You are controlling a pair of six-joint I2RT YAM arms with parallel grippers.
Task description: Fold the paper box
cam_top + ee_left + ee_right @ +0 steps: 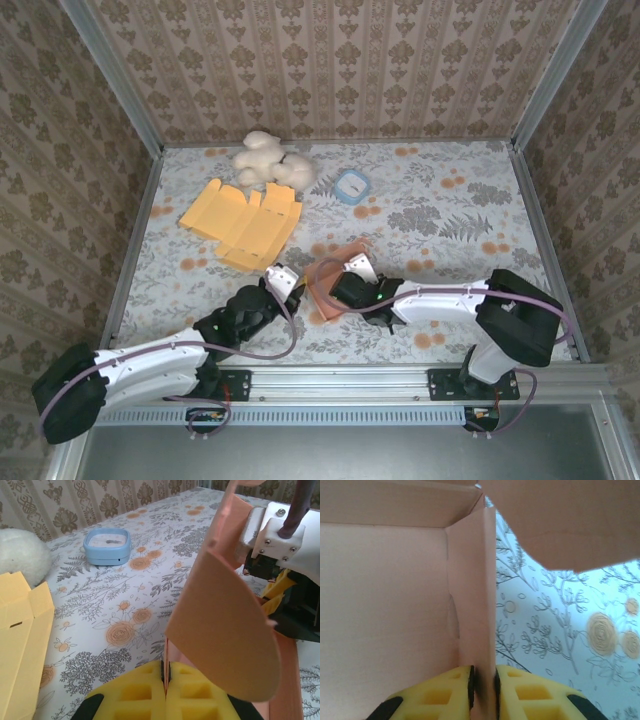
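The paper box is salmon-orange card, partly raised, at the front middle of the flowered table. My left gripper comes at it from the left and is shut on a thin upright wall. In the left wrist view that wall's edge runs down between the yellow pads, and a rounded flap stands just beyond. My right gripper reaches in from the right. Its jaws are part open around a folded side panel, with the box floor to the left and a flap overhead.
Flat yellow box blanks lie at the back left. A white plush toy sits behind them. A small blue container stands at the back middle. Patterned walls enclose the table on three sides.
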